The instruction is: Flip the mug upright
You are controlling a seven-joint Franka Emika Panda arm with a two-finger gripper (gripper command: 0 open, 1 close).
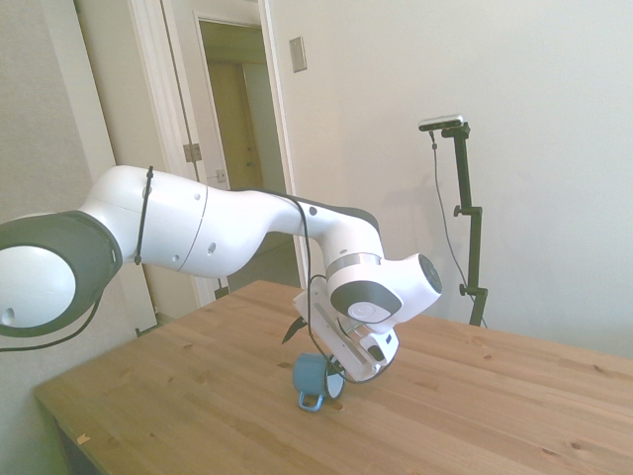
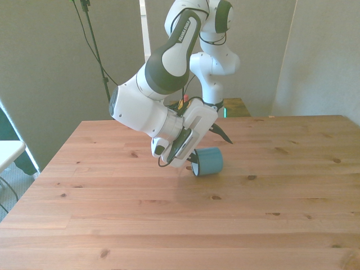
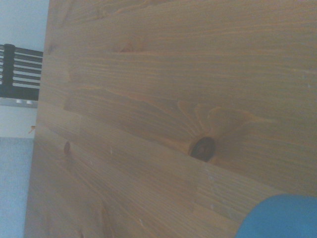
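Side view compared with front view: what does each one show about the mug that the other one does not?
Only the side view shows the mug's small loop handle, which points down toward the table.

Only the front view shows the mug's closed bottom end, facing the front view's right, with its mouth turned toward the tool.

Both show the mug lying tilted on its side, not upright, low over the wooden table, with the tool at its rim. In neither view can I tell whether the fingers are open or shut.
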